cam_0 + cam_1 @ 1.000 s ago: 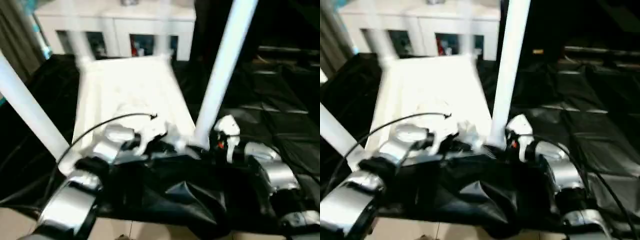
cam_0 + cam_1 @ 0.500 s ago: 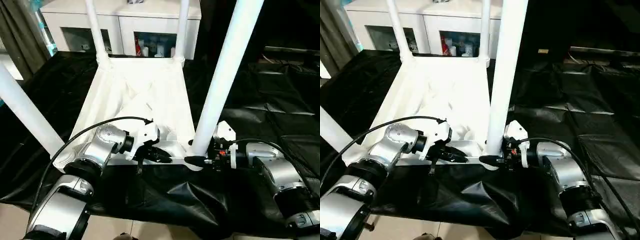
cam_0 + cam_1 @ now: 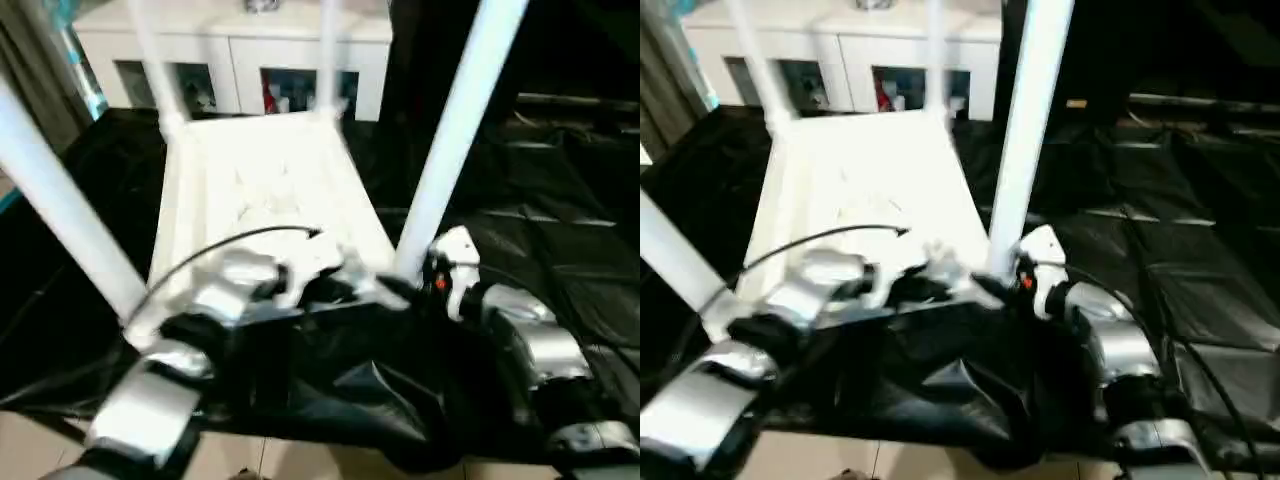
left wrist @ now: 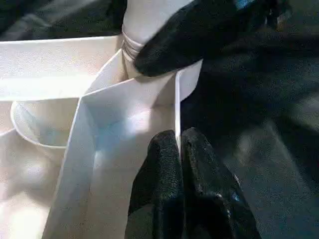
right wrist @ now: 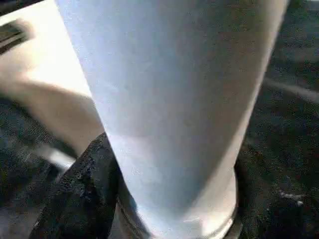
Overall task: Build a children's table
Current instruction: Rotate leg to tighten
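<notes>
The children's table lies upside down on a black sheet, its ribbed top (image 3: 270, 190) facing up and four white legs standing up. The near right leg (image 3: 450, 150) rises from its corner socket. My right gripper (image 3: 405, 290) is shut on that leg's base (image 5: 169, 99), with black fingers (image 5: 75, 194) on both sides of the tube. My left gripper (image 4: 179, 139) is shut on the thin near rim wall (image 4: 177, 109) of the top, just beside that socket. The near left leg (image 3: 60, 210) stands at the left.
A white cabinet (image 3: 230, 50) with glass doors stands behind the table. The black sheet (image 3: 560, 200) covers the surface to the right. A black cable (image 3: 200, 250) arcs over my left forearm. Pale floor (image 3: 30, 450) shows at the near edge.
The head views have shifted and blurred. Both grippers stay at the table's near right corner, the left on the rim and the right at the leg's base.
</notes>
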You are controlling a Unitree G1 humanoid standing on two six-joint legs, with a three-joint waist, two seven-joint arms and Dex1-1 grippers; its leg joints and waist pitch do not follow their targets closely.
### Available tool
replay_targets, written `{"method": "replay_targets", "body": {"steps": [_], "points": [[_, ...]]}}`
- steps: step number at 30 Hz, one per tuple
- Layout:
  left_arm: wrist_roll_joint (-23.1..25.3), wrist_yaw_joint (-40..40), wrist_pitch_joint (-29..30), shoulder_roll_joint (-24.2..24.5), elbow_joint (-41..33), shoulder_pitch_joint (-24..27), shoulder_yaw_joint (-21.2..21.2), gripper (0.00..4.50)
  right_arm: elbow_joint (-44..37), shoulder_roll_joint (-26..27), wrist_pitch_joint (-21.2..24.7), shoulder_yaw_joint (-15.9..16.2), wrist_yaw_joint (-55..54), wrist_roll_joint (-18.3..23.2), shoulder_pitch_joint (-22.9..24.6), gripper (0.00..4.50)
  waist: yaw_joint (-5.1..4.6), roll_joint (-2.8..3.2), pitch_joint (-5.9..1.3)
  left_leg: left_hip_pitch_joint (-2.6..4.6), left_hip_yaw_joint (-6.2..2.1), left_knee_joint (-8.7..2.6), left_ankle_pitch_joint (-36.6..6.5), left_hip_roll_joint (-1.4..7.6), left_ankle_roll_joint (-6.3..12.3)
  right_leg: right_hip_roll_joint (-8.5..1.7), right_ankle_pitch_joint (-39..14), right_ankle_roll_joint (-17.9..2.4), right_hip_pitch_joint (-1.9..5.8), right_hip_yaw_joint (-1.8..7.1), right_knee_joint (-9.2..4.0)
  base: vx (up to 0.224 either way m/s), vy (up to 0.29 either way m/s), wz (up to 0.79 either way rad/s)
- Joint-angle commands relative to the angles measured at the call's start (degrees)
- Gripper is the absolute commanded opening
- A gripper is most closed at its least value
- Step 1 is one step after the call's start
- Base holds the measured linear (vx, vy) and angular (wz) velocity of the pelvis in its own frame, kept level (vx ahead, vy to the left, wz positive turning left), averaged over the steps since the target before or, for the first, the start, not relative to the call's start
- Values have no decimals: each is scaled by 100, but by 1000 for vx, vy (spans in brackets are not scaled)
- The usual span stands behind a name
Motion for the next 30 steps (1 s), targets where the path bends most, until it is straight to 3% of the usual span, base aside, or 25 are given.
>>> {"method": "replay_targets", "body": {"steps": [1,3,5,8,9,10,13,18,19,22,30], "points": [[-123,913,99,-493,58,-289,254,0,365,556,255,221,-626,-179,26,270,-45,-62,-299,136,-135,-476,-1533,229,12,-234,-1433,-1093,164,205,-504,0,0,0],[-100,1013,106,-620,118,-329,233,0,390,731,191,245,-758,-214,-24,270,-57,-82,-305,130,-132,-468,-1494,222,33,-227,-1245,-1125,174,203,-499,0,0,0],[-61,969,22,-717,130,-322,182,0,371,859,-56,336,-786,-297,-72,270,-35,-76,-311,119,-119,-448,-1385,207,174,-234,-987,-1158,195,201,-494,0,0,0],[-95,861,-13,-686,102,-292,173,0,345,717,-385,541,-588,-485,-52,270,-29,-64,-305,104,-118,-449,-1380,209,249,-239,-972,-1161,205,192,-497,0,0,0],[-102,789,-48,-651,89,-276,165,0,324,659,-411,557,-451,-464,-37,326,-30,-81,-304,104,-117,-450,-1404,208,251,-238,-1046,-1142,208,192,-506,0,0,0],[-112,709,-82,-601,84,-261,158,0,292,607,-391,507,-311,-386,-30,340,-28,-76,-304,105,-123,-454,-1417,211,271,-236,-1102,-1132,214,189,-506,0,0,0],[-149,436,-155,-469,19,-199,162,0,165,450,-393,419,67,-241,-27,361,-22,-68,-316,96,-123,-439,-1331,216,337,-240,-946,-1161,226,190,-489,0,0,0],[-288,-550,-360,-116,-291,43,67,0,-367,-139,-411,613,1356,-12,155,385,12,-131,-327,60,-101,-390,-983,221,651,-243,-427,-1317,263,173,-429,0,0,0],[-329,-766,-360,-43,-362,96,49,0,-497,-261,-359,634,1626,73,201,385,36,-121,-321,57,-98,-384,-913,230,717,-236,-368,-1355,265,169,-417,0,0,0],[-377,-1405,-483,247,-577,270,-64,0,-827,-702,-189,700,2340,212,317,385,60,-112,-328,55,-94,-378,-945,253,767,-227,-359,-1399,261,165,-396,0,0,0],[-615,-2259,-467,592,-926,504,-42,0,-1013,-1132,48,690,3078,379,409,385,109,-111,-318,80,-88,-402,-1091,276,576,-240,-581,-1457,215,181,-393,0,0,0]]}}
